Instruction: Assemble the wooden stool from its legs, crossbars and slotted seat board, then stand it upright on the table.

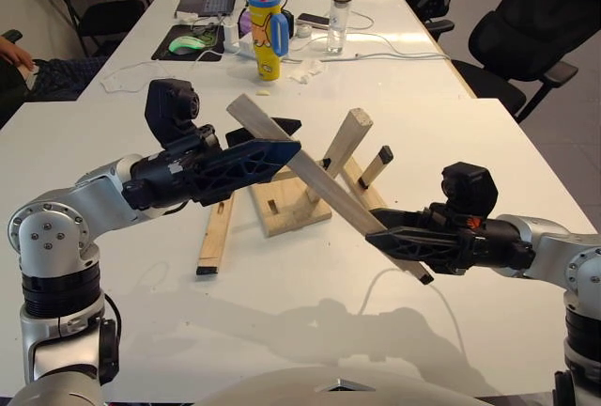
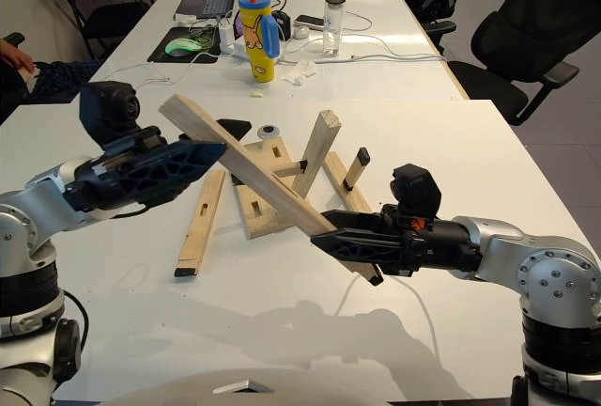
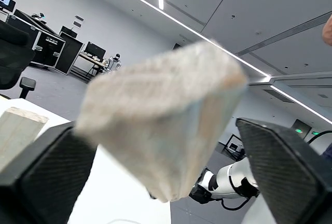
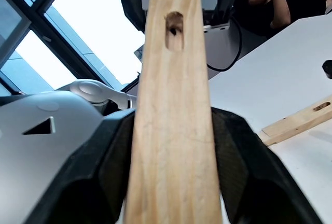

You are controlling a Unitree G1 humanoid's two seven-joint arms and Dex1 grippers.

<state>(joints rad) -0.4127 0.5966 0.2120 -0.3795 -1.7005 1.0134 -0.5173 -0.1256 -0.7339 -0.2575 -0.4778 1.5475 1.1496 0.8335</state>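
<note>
Left pincer [image 1: 275, 153] and right pincer [image 1: 383, 236] each pinch one end of a long leg [image 1: 324, 185], slanting above the seat board [image 1: 282, 214] on my bench [image 1: 188, 321]; I judge leg-fitting is underway, and next I must line its tip up with that board.

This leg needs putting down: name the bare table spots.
Bare: the near white table strip between both arms, and right of the short black-capped wooden bar. Crowded: the middle, around the slotted wooden seat board.
</note>
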